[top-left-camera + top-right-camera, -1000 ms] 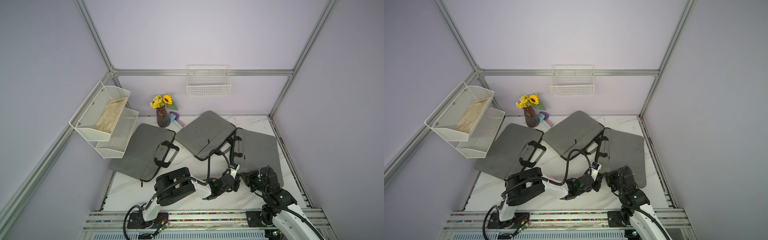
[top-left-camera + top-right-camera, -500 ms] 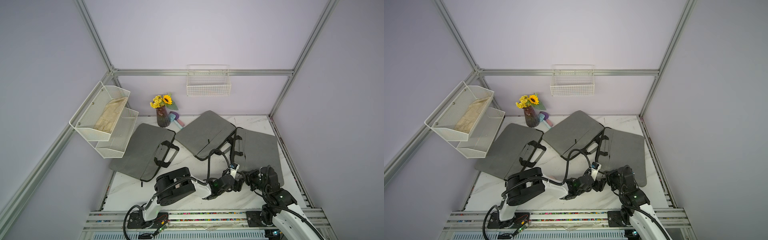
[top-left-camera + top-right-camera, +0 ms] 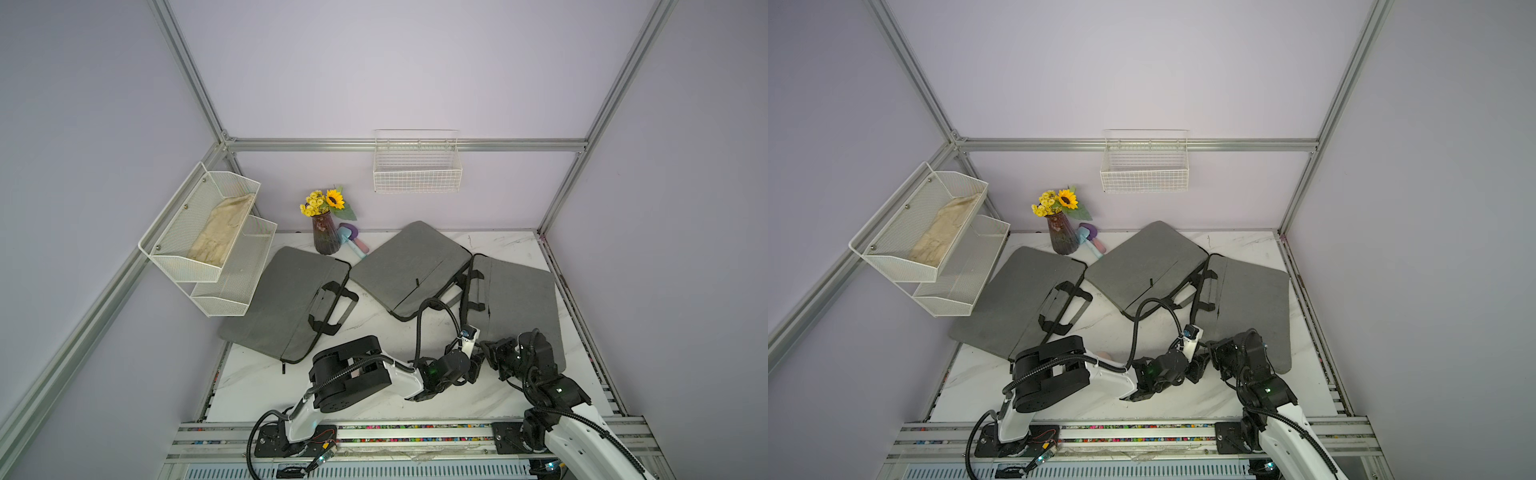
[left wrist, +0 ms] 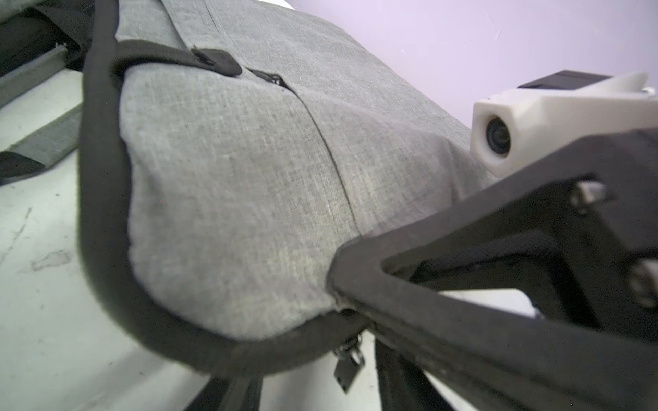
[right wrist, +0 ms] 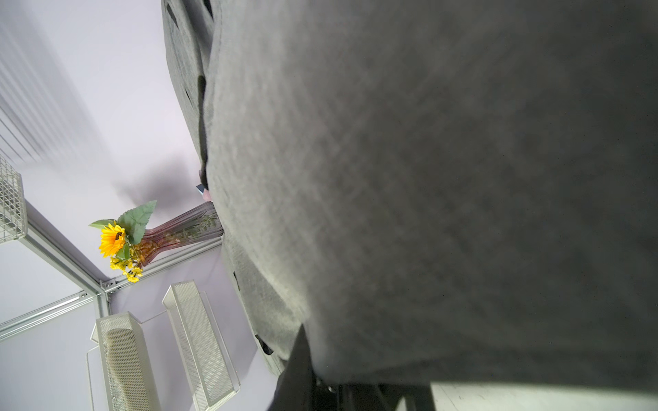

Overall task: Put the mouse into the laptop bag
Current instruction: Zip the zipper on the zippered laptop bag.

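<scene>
The grey laptop bag (image 3: 519, 299) (image 3: 1250, 299) lies flat at the right of the table. Both grippers meet at its near-left corner. My right gripper (image 3: 492, 353) (image 5: 331, 388) is shut on the black-trimmed edge of that corner, and the bag's cloth (image 5: 427, 178) fills the right wrist view. My left gripper (image 3: 1200, 365) (image 4: 320, 388) is open right beside it. The zipper pull (image 4: 350, 363) hangs between its fingers, untouched. A small pale pink thing (image 3: 1104, 355) peeks out behind the left arm's elbow. I cannot tell whether it is the mouse.
Two more grey bags lie to the left (image 3: 291, 303) and in the middle (image 3: 411, 266). A vase of yellow flowers (image 3: 324, 232) and a pastel brush (image 3: 351, 239) stand at the back. A white mesh shelf (image 3: 208, 241) hangs on the left wall, a wire basket (image 3: 417, 166) on the back wall.
The left gripper was shut a second ago and now stands open around the zipper pull. Both arms have stayed at the bag's corner, and the right grip is unchanged.
</scene>
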Tool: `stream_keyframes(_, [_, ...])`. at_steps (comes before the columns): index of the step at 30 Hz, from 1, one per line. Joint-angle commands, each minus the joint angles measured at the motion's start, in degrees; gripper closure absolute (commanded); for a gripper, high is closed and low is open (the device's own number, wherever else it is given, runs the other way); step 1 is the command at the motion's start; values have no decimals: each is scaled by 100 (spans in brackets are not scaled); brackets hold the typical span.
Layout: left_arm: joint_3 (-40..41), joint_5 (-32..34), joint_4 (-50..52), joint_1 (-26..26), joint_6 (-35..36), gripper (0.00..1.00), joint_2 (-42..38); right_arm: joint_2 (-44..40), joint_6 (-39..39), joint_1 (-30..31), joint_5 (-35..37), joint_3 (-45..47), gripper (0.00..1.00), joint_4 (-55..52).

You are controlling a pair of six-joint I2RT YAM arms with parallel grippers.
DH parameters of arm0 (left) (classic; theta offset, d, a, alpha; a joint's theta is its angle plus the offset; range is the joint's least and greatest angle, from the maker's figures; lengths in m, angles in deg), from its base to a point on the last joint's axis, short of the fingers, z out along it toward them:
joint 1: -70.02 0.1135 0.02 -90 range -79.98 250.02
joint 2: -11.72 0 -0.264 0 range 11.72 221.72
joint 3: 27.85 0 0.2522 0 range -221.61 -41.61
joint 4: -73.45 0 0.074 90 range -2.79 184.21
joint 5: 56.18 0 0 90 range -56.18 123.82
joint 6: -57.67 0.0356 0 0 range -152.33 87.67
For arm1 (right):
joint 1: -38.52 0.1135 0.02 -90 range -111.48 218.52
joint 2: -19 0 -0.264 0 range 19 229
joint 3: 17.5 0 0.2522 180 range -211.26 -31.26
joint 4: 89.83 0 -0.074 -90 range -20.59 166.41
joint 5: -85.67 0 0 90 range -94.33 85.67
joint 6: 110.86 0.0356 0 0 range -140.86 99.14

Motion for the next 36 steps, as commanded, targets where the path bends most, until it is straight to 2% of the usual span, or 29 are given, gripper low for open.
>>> stream_keyframes(1, [-598, 369, -153, -18, 109, 58, 114, -157, 308, 26, -247, -76, 100, 444])
stream_keyframes(8, [-755, 530, 118, 14, 39, 74, 167, -158, 308, 36, -295, -7, 100, 479])
stream_keyframes(16, [-506, 512, 36, 6, 39, 100, -15, -172, 274, 36, -165, 0, 100, 358])
stream_keyframes(27, [278, 399, 18, 5, -123, 100, -565, -482, 161, 38, 655, -111, 100, -530])
stream_keyframes(36, [643, 489, 570, 5, -244, 100, -952, -718, -31, 27, 1291, -355, 100, -1406])
